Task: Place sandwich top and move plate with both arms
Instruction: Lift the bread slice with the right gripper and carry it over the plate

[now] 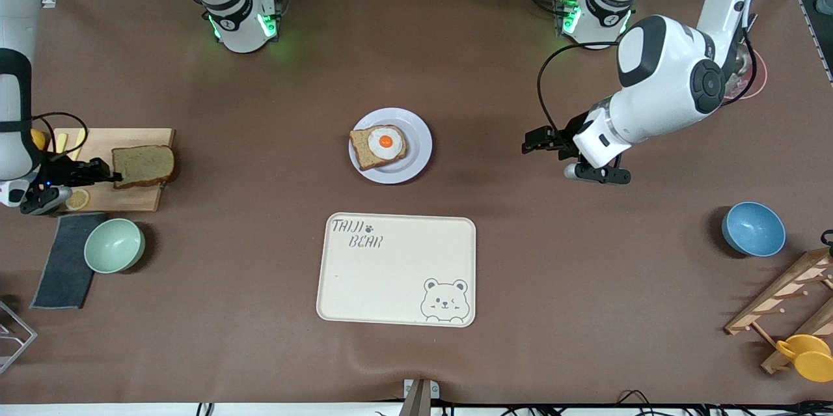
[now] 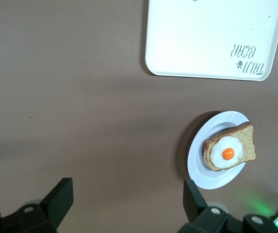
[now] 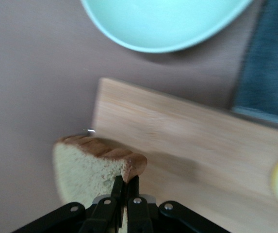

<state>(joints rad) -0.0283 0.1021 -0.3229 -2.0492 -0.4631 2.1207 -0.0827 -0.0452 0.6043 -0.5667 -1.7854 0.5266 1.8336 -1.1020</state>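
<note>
The sandwich top (image 1: 144,166) is gripped over the cutting board (image 1: 133,198) by the right gripper (image 1: 112,176), while the left gripper (image 1: 528,142) is held open beside the plate (image 1: 416,142)

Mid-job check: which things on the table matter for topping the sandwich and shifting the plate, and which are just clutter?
In the job:
plain brown bread slice, pinched in the right pincer over the wooden board
round pale lavender plate bearing the egg-topped bread
left pincer, open, waiting beside the plate

Lying about:
cream bear tray
mint bowl
blue bowl
dark cloth
</note>
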